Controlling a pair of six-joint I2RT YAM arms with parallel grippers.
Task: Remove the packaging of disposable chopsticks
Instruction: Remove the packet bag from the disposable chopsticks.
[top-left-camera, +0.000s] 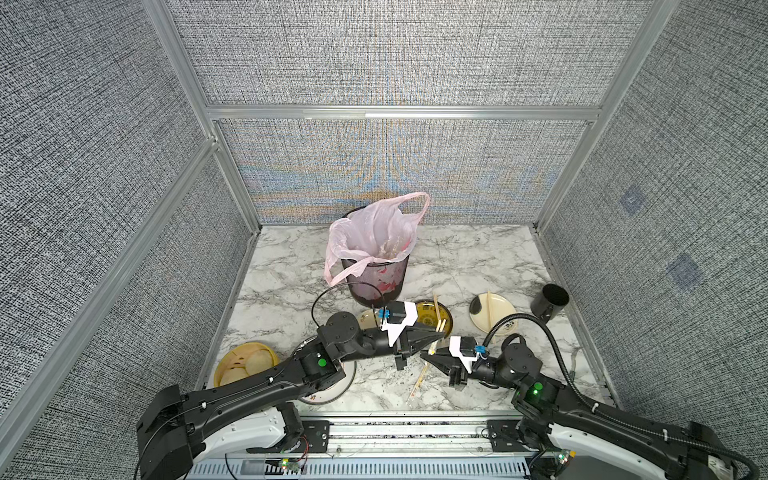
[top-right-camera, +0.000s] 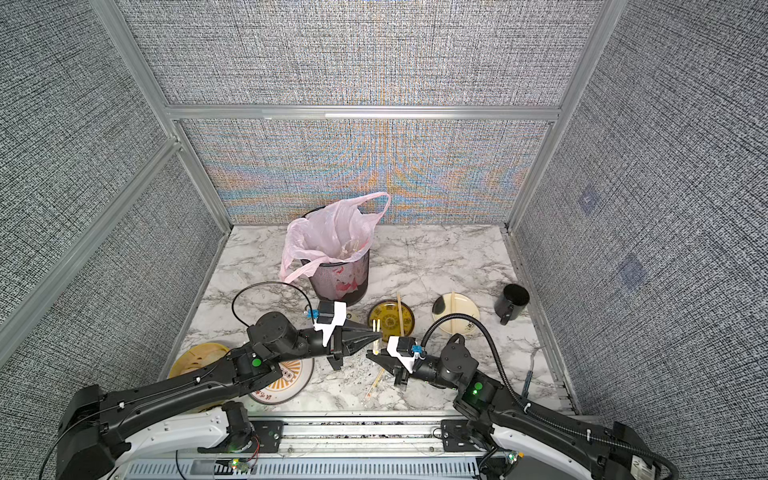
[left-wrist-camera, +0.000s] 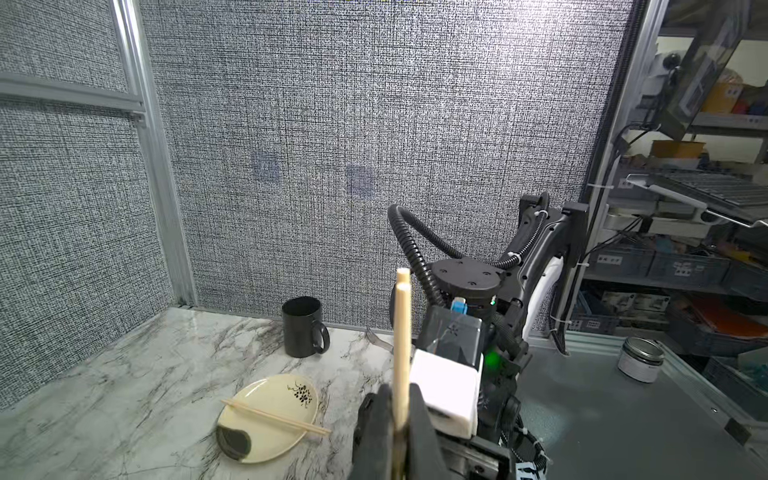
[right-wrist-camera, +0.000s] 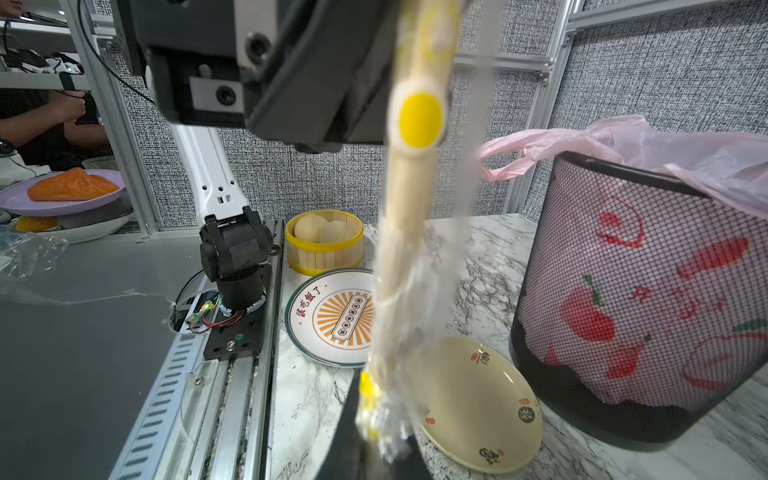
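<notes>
Your left gripper (left-wrist-camera: 401, 395) clamps the pale bamboo chopsticks (left-wrist-camera: 402, 332), right gripper (right-wrist-camera: 374, 436) pinches their clear plastic sleeve (right-wrist-camera: 436, 270), opposed, presumably for stripping.

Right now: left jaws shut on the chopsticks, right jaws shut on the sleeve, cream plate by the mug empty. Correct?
One thing is wrong: the cream plate by the mug is not empty. A bare pair lies across it, as the left wrist view shows. The rest stands: left jaws shut on the held chopsticks, right jaws shut on the sleeve.
</notes>
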